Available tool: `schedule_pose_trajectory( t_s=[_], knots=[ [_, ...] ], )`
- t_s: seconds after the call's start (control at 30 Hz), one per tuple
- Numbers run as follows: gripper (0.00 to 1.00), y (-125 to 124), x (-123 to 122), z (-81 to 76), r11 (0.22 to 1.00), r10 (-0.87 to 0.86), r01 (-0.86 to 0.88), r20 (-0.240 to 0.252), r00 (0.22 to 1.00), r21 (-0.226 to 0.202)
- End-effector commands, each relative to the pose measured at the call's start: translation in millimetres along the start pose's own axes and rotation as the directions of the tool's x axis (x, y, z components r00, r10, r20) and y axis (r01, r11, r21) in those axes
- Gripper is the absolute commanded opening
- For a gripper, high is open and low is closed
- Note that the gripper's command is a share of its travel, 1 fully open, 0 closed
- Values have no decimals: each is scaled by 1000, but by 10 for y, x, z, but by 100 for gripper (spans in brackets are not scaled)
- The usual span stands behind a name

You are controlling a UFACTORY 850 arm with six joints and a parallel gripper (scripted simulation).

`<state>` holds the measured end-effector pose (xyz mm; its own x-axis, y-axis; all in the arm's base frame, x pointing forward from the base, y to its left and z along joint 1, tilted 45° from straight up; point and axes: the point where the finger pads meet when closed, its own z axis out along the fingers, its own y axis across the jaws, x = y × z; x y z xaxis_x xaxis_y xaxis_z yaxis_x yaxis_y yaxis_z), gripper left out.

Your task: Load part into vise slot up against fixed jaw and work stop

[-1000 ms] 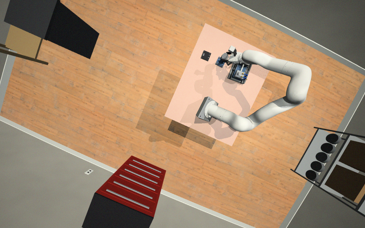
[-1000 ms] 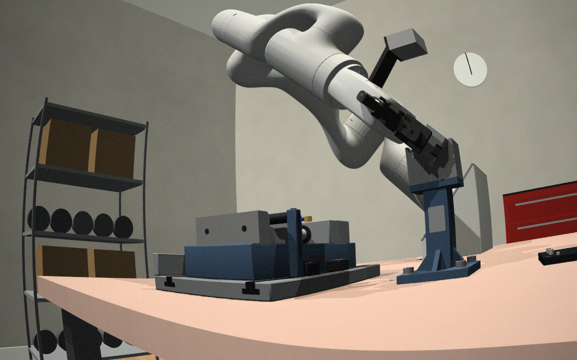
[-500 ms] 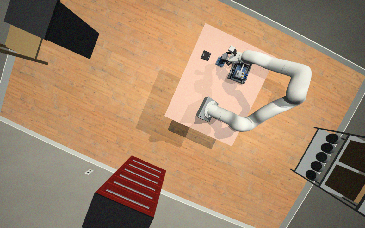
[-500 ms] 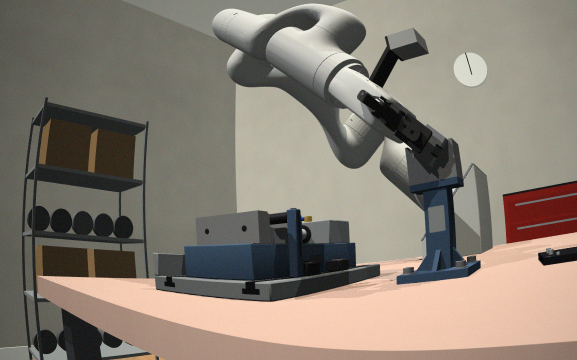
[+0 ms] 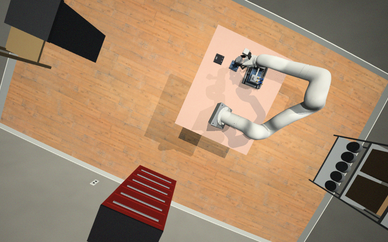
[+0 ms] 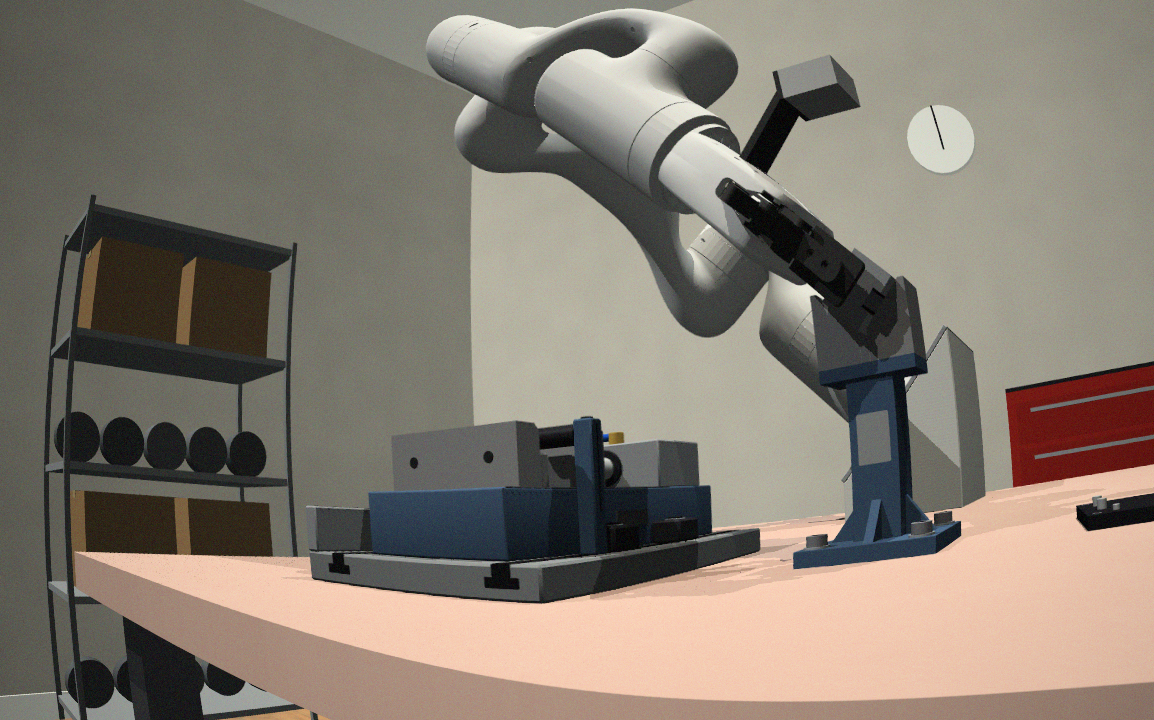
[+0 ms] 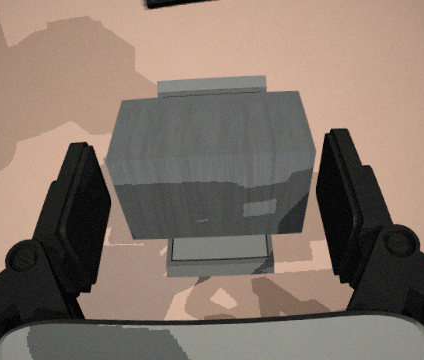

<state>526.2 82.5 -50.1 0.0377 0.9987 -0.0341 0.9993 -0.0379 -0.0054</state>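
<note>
The part [image 7: 207, 130] [image 6: 912, 311], a plain grey block, rests on top of the blue V-block stand [image 6: 873, 447] [image 5: 233, 66], tilted in its rest. I see no slot on the faces that show. My gripper [image 7: 209, 165] [image 6: 870, 315] [image 5: 238, 62] is open, with one finger on each side of the part and a narrow gap to each. The black infeed plate [image 5: 218, 58] [image 6: 1145, 506] lies bare beyond the V-block. The vise [image 5: 255, 74] [image 6: 509, 512] stands open beside the V-block, with nothing between its jaws.
The arm's base [image 5: 218, 115] is bolted at the table's near side. A red tool cabinet [image 5: 142, 192] [image 6: 1109, 416] and a shelf rack [image 6: 169, 429] with boxes and rolls stand off the table.
</note>
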Motion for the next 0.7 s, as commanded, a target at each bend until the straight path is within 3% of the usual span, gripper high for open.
schedule_pose_trajectory(
  t_s=[0.0,0.67],
  knots=[
    [89,8,6,-6,1000,0,1,7,1000,-2],
    [89,7,11,-5,1000,0,1,45,999,-2]
  ],
)
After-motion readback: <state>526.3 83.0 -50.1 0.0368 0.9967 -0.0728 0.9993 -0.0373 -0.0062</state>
